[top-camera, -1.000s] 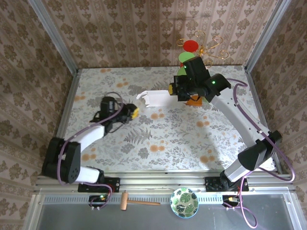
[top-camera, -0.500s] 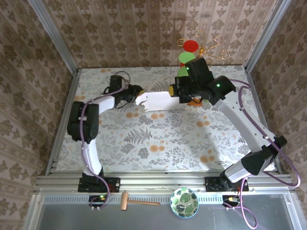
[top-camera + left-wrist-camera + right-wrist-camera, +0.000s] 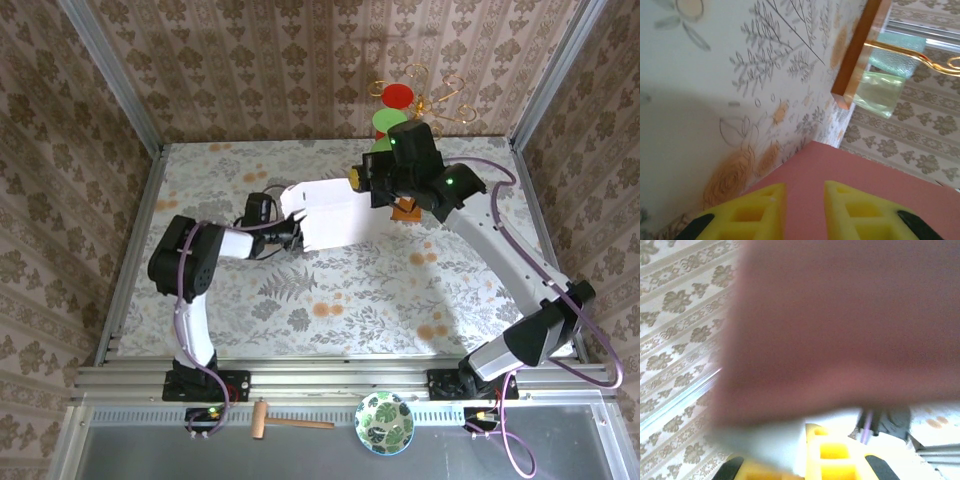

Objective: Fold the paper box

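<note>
A flowered table (image 3: 330, 300) stands between wallpapered walls. Over its far middle the paper box (image 3: 335, 212), still a flat sheet, is pinched at its right edge by the right gripper (image 3: 361, 185). The left gripper (image 3: 805, 190), slightly parted and empty, faces its left corner. Folding looks barely begun.

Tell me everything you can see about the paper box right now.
The paper box is a thin cardboard sheet, whitish from above, pink underneath in the left wrist view. It seems raised above the far middle of the table. The right gripper pinches its far right edge; the left gripper, jaws apart, is at its near left corner.
</note>
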Robot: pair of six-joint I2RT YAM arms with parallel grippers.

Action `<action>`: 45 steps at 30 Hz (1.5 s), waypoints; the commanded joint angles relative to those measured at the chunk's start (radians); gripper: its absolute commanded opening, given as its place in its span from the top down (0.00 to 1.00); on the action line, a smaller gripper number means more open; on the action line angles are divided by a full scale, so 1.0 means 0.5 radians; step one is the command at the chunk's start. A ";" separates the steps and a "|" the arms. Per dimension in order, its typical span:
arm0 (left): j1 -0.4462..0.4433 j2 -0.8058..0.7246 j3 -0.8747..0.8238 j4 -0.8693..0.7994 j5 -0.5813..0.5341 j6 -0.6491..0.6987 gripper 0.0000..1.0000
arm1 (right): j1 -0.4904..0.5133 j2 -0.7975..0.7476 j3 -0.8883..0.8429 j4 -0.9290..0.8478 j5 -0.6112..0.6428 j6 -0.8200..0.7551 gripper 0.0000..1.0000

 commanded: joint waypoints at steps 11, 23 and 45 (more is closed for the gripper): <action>0.104 -0.608 -0.563 0.149 -0.194 -0.133 0.74 | 0.022 0.200 -0.377 0.731 0.073 -0.246 1.00; 0.529 -1.673 -0.245 -1.763 -0.823 0.475 0.65 | 0.055 0.272 -0.802 1.443 0.107 -0.339 1.00; 0.094 -1.214 0.666 -2.141 -0.919 0.352 0.62 | 0.106 0.250 -0.965 1.616 0.141 -0.303 1.00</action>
